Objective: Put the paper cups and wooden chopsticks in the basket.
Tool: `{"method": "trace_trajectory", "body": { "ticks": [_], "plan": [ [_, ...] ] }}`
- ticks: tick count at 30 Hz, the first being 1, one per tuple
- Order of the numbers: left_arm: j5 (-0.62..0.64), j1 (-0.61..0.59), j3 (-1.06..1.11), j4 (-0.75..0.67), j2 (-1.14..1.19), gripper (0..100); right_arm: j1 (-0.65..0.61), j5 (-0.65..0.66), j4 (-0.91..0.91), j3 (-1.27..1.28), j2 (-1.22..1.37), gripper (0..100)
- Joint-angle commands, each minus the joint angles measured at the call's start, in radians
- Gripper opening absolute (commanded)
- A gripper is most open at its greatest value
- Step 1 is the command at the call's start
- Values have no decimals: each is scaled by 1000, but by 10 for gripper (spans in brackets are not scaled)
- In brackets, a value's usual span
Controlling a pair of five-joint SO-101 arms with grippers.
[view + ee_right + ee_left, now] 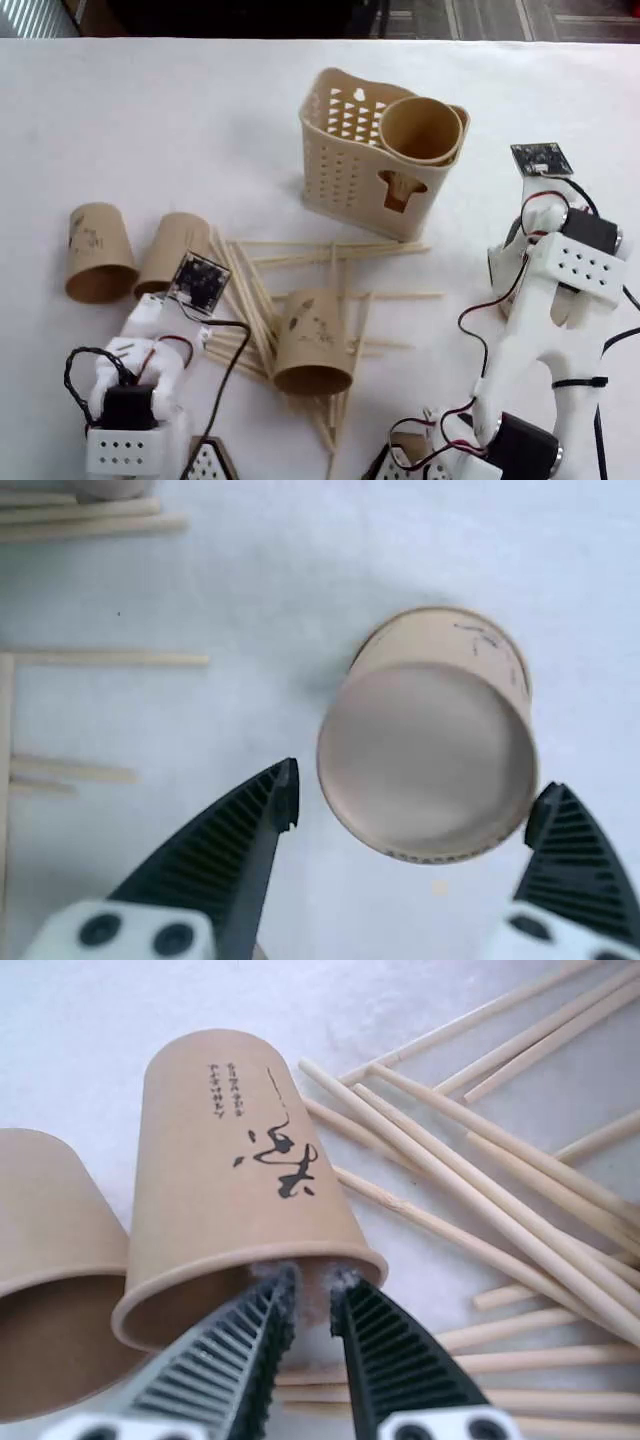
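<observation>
Paper cup (240,1180) is tan kraft (dark brush lettering), lying beside pale chopsticks (450,1182).

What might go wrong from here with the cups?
The left gripper is at the rim of a lying cup; it may roll into its neighbour cup or the chopsticks. The right gripper, open over an upturned cup, may crush its thin wall.
</observation>
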Motion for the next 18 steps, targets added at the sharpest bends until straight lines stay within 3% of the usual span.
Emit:
{"method": "trace_trajectory", "body": {
  "ticks": [1, 10, 18],
  "plan": [
    [-9, 8, -3, -12, -8, 79, -5, -8, 53, -61, -18, 350],
    [-9, 8, -3, -12, -8, 79, 1, -5, 87, -61, -51, 350],
    [-9, 8, -3, -12, -8, 79, 27, -3, 59, -57, -272, 348]
  ]
}}
